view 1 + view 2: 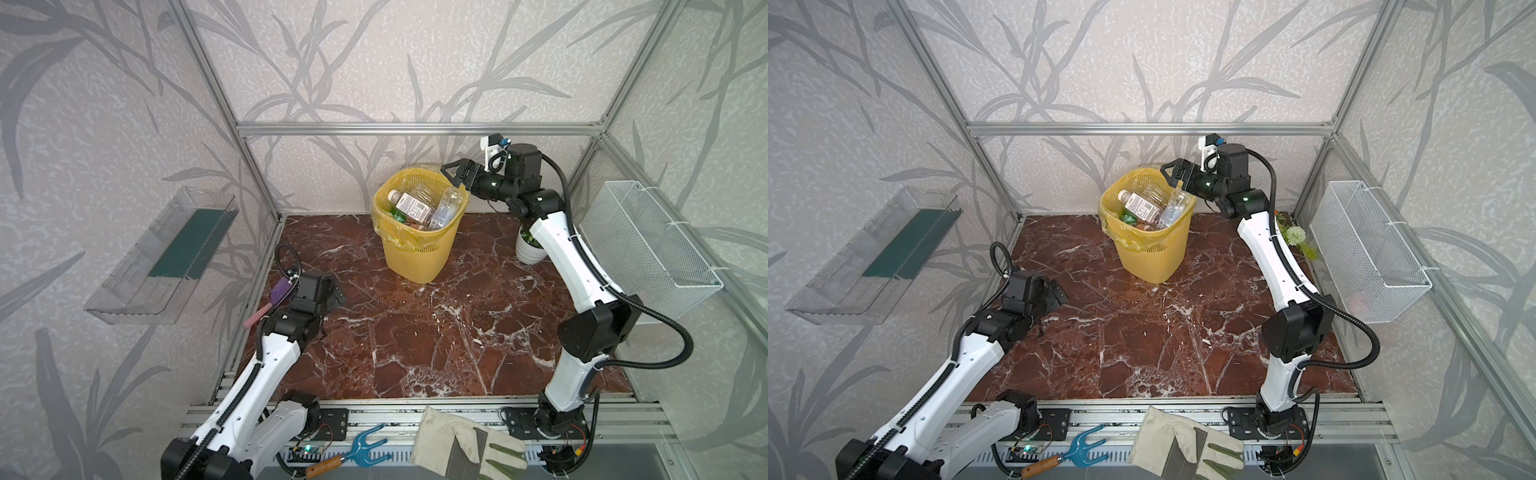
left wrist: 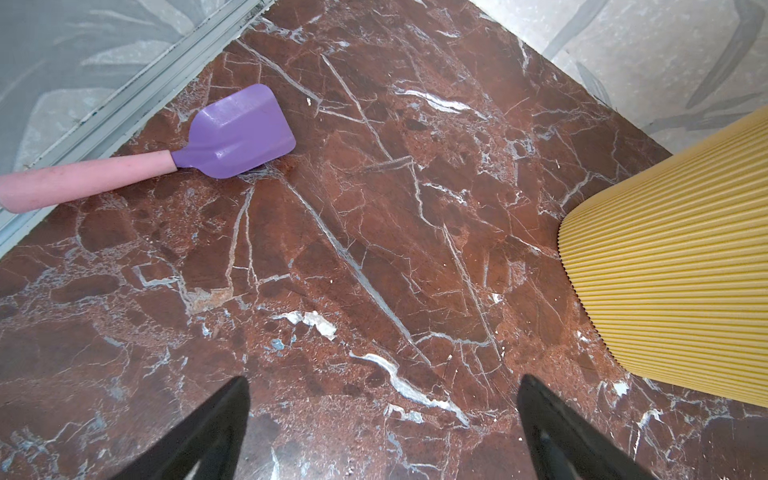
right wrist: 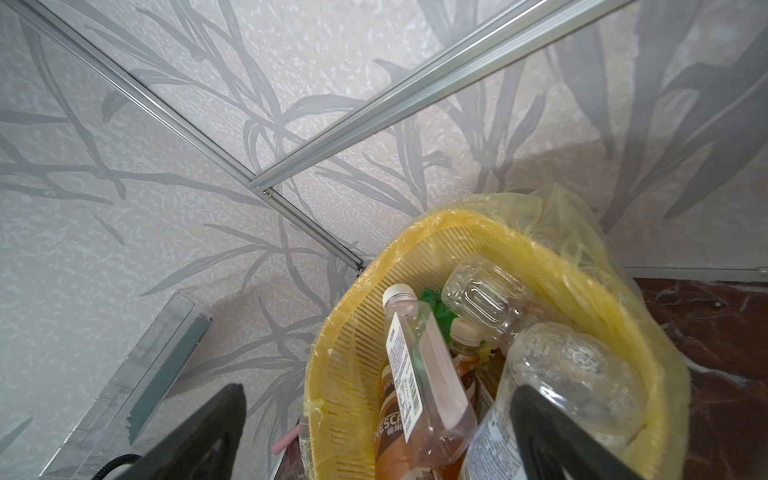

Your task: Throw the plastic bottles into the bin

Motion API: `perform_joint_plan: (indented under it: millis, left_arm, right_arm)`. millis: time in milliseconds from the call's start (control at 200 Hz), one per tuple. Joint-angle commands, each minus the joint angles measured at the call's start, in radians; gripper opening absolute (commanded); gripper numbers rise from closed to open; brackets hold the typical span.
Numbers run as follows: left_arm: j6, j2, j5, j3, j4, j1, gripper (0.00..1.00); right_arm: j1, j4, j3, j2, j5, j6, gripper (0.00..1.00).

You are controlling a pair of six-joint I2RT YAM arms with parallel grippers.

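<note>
While left jaws stand apart, right jaws gape above bin [image 1: 411,262] of bottles [image 1: 411,206].

Glossy stone, ribbed plastic: the surfaces we see.
Our worktop [image 1: 415,353] looks like polished red-brown marble; the bin [image 1: 411,257] is matt ribbed yellow plastic under a thin filmy liner [image 3: 573,232]; the plastic bottles [image 3: 490,299] are clear and shiny.

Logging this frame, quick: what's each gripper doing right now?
Left gripper: open, empty, above the marble surface.
Right gripper: open, empty, over the bin.
</note>
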Motion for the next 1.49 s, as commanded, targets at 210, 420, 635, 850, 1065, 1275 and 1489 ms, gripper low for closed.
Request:
perform_joint_plan:
  millis: [210, 420, 635, 850, 1065, 1275, 1489]
  left_arm:
    - [0.020, -0.067, -0.101, 0.004, -0.014, 0.007, 0.99]
    - [0.119, -0.074, -0.225, 0.005, 0.013, 0.013, 0.99]
    - [0.246, -0.015, -0.349, -0.001, 0.135, 0.027, 0.99]
    - [0.309, 0.072, -0.409, 0.017, 0.175, 0.048, 0.99]
    - [0.324, 0.073, -0.450, -0.025, 0.251, 0.057, 0.99]
    - [0.329, 0.077, -0.476, -0.052, 0.286, 0.061, 0.99]
    - [0.372, 0.079, -0.491, -0.084, 0.369, 0.062, 0.99]
  right_arm:
    - [-0.045, 0.192, -0.522, -0.392, 0.138, -0.204, 0.99]
    - [-0.051, 0.470, -1.117, -0.673, 0.496, -0.551, 0.99]
    - [-0.095, 1.023, -1.643, -0.717, 0.611, -0.686, 0.99]
    - [-0.129, 1.058, -1.643, -0.592, 0.566, -0.623, 0.99]
    - [-0.132, 1.019, -1.609, -0.549, 0.541, -0.610, 0.99]
    - [-0.132, 0.994, -1.690, -0.631, 0.547, -0.603, 0.99]
    - [-0.133, 1.182, -1.753, -0.539, 0.579, -0.612, 0.99]
